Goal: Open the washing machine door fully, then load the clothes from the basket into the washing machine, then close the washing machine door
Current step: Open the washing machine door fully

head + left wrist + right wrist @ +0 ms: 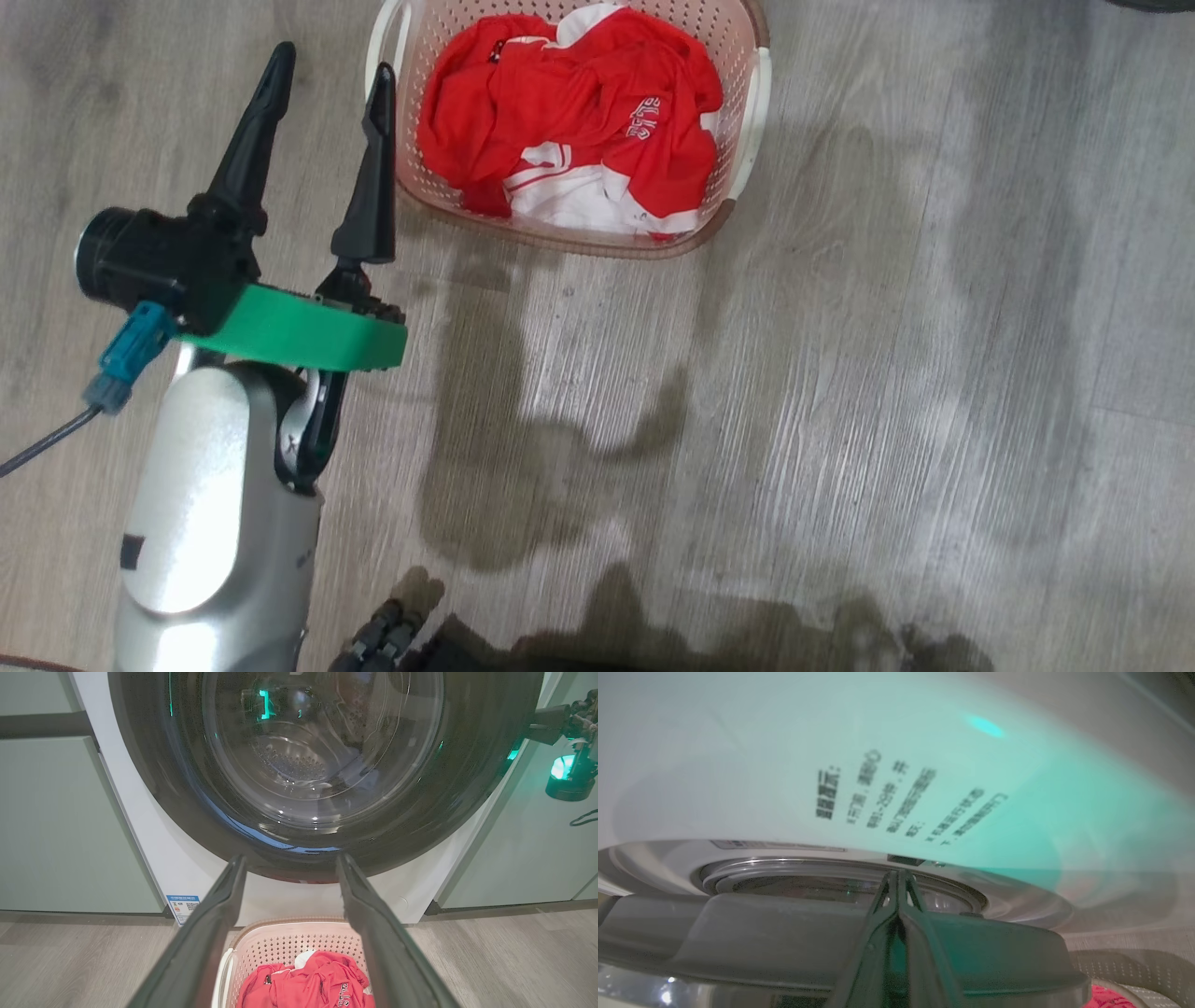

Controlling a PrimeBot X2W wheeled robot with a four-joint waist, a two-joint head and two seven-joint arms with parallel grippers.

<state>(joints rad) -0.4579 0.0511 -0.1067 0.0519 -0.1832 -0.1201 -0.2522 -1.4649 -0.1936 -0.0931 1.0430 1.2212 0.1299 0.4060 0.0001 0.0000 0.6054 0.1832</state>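
The right hand (pixel 898 873), fingers pressed shut on nothing, noses the three o'clock edge of the washing machine door (pixel 322 765), so it is the nearer arm. The left hand (pixel 331 63) gapes empty, with the basket (pixel 579 245) at its two o'clock.

One basket (pixel 738 37) stands on the floor (pixel 840 420), and it has two white handles (pixel 758 112). The clothes (pixel 579 112) in it make one red-and-white heap; how many garments it holds cannot be told. There is one washing machine (pixel 187 868), with one washing machine door (pixel 467 788) and one blue sticker (pixel 183 906). There are two end effectors, the left end effector (pixel 331 61) and the right end effector (pixel 896 877), each with two dark fingers (pixel 247 140).
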